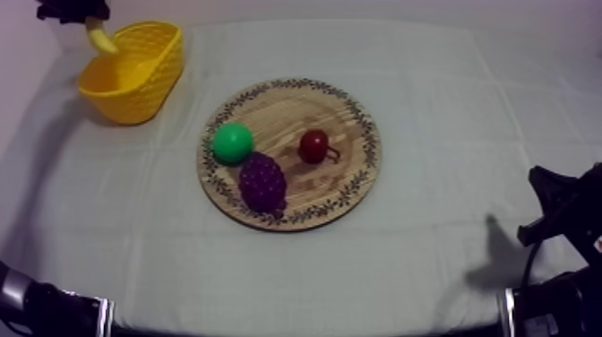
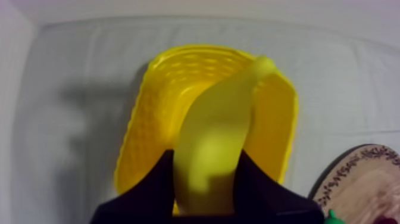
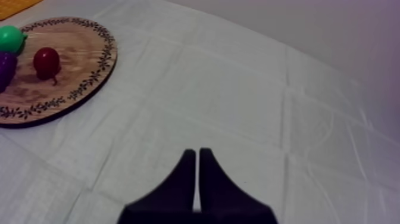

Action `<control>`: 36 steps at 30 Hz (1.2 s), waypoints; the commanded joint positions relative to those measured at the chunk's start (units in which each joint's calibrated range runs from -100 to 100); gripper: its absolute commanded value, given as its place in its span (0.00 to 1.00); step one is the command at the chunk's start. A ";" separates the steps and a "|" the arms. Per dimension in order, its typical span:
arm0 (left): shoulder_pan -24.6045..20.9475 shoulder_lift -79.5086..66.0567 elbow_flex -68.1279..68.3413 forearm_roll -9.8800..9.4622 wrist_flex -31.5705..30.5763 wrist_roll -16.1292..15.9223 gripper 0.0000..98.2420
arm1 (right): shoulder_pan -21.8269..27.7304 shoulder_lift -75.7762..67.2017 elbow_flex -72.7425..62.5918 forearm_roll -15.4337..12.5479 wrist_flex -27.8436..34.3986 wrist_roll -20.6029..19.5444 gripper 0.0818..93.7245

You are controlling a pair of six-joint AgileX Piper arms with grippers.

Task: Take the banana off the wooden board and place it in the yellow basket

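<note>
Banana (image 2: pixel 211 149) in left tool (image 2: pixel 205 187); over basket (image 2: pixel 143 119)

I count one each: yellow banana (image 2: pixel 211 149), yellow basket (image 1: pixel 134 97), round wooden board (image 1: pixel 296 108). Likewise green pear (image 1: pixel 232 142), purple grape bunch (image 1: pixel 262 182), small red fruit (image 1: pixel 313 145)

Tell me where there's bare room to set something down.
Wide bare cloth between the wooden board and the right gripper, and along the near edge. Crowded: the board's left and middle with pear, grapes and small red fruit; the left gripper holds the banana over the yellow basket.
</note>
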 commanded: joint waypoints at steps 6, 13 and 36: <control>-0.51 8.63 -3.01 0.20 -1.45 -0.35 0.26 | -0.02 -0.03 -0.03 -0.03 -0.02 0.02 0.00; -0.62 14.53 -4.03 0.97 -3.44 -0.80 0.26 | -0.02 -0.03 -0.03 -0.03 -0.02 0.02 0.00; -0.50 24.34 -2.79 4.08 -9.43 -2.92 0.28 | -0.02 -0.03 -0.03 -0.03 -0.02 0.00 0.00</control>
